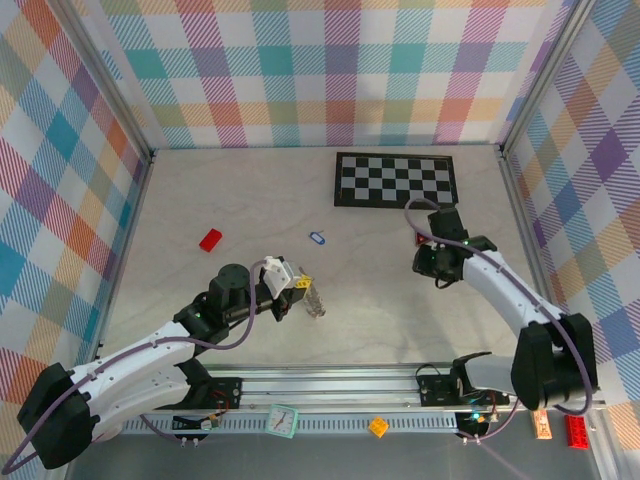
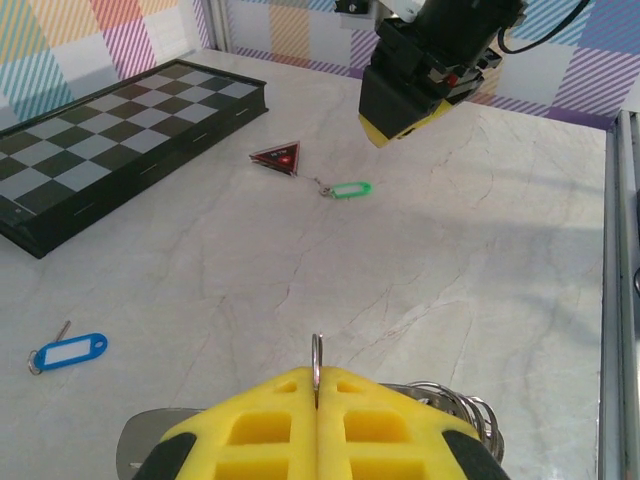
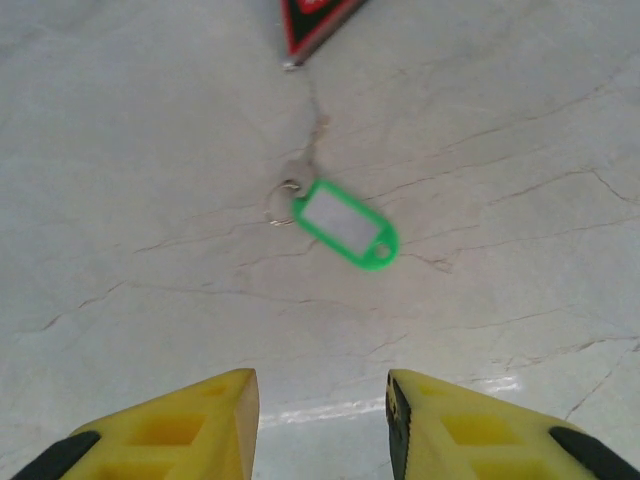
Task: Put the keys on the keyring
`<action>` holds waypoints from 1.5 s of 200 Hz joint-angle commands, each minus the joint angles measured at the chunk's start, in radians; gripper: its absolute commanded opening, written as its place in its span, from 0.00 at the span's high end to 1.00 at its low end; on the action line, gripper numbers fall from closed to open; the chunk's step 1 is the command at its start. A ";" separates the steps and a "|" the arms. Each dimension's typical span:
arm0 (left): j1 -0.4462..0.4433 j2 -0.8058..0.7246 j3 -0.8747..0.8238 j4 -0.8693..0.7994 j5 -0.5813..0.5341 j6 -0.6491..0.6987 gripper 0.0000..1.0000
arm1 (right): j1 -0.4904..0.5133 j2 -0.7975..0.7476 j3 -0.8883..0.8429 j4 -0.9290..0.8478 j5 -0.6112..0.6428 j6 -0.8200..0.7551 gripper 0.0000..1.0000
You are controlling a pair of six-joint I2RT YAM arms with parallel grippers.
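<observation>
Currently, the silvery metal chain keyring [image 2: 455,405] is pinched by the closed left tool [image 2: 316,380] toward the near edge of the counter [image 1: 400,330]; the green key tag [image 3: 345,225] is overhung by the parted right tool [image 3: 320,400].

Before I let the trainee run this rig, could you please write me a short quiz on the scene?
1. Which key lies nearest the red triangle?
2. True or false: the right fingers are closed on the green key.
3. The left fingers pinch: A the green key, B the keyring, C the red triangle?
Key: 1 the green key; 2 false, they stand open above it; 3 B.
</observation>
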 commanded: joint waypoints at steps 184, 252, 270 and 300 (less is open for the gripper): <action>0.006 0.020 0.031 0.067 0.004 -0.020 1.00 | 0.137 0.533 0.345 -0.111 0.263 -0.123 0.67; 0.005 0.023 0.032 0.068 0.005 -0.022 1.00 | 0.152 0.557 0.365 -0.133 0.290 -0.124 0.86; 0.006 0.023 0.031 0.068 0.005 -0.022 1.00 | 0.154 0.554 0.365 -0.139 0.290 -0.124 0.92; 0.007 0.021 0.031 0.067 0.005 -0.022 1.00 | 0.156 0.538 0.365 -0.151 0.282 -0.124 1.00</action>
